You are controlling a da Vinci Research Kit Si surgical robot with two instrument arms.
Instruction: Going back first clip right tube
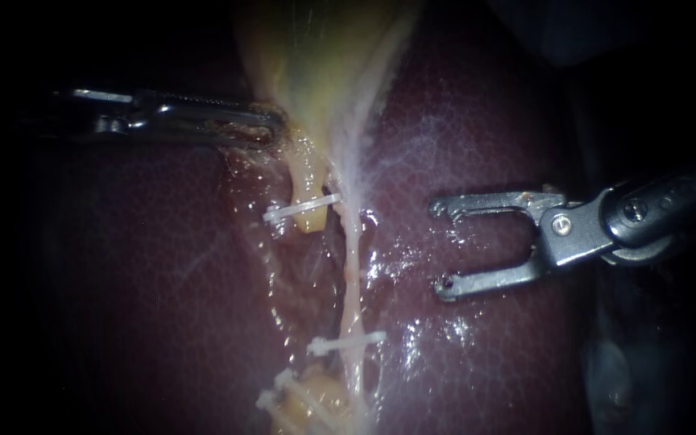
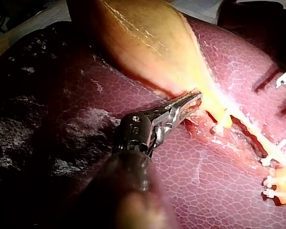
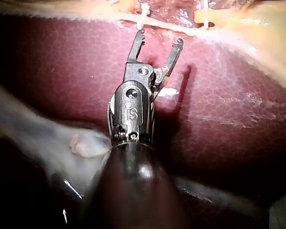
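Right instrument [image 1: 441, 248] near clipped tube [image 1: 353, 274]

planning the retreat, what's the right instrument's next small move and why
Probably draw the right instrument straight back along its shaft, away from the tube. Its jaws stand open and empty over the liver, clear of the tube, and a clip sits across it. The left instrument grips the gallbladder.

The right tube [image 1: 352, 266] is a thin, pale, glistening strand running from the gallbladder [image 1: 324, 64] down across the middle of the dark red liver [image 1: 485, 145]. A white clip [image 1: 346, 345] lies crosswise on its lower stretch, apparently closed around it.
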